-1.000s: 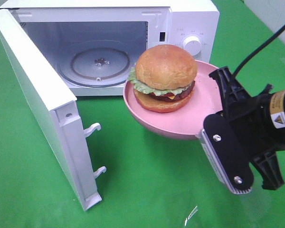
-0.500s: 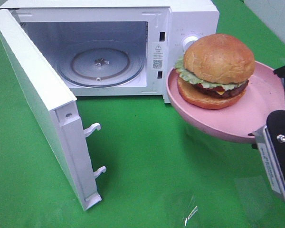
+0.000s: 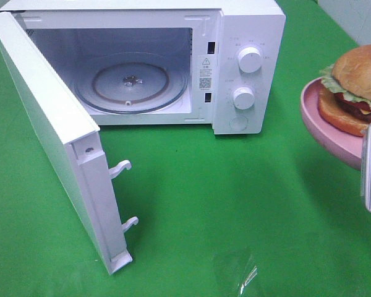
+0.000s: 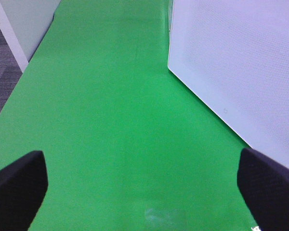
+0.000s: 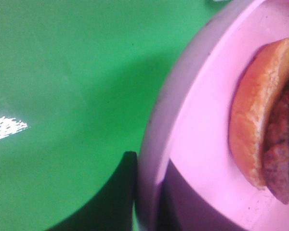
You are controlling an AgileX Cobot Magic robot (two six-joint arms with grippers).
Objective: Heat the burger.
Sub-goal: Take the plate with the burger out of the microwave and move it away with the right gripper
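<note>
From my high camera, nearest me is the open microwave door (image 3: 55, 136), swung out toward the front left of the green worktop (image 3: 235, 216). At the right edge, my right gripper (image 5: 144, 202) shows only partly; its fingers are clamped on the rim of the pink plate (image 3: 324, 127), which hangs above the worktop. The burger (image 3: 355, 86) sits on that plate, partly cut off by the right edge. Farther back, the white microwave (image 3: 247, 37) stands at the rear left, cavity open, its glass turntable (image 3: 131, 83) bare. My left gripper (image 4: 144, 185) hangs over the green surface beside the door panel, fingers (image 4: 19, 183) spread wide, nothing between them.
</note>
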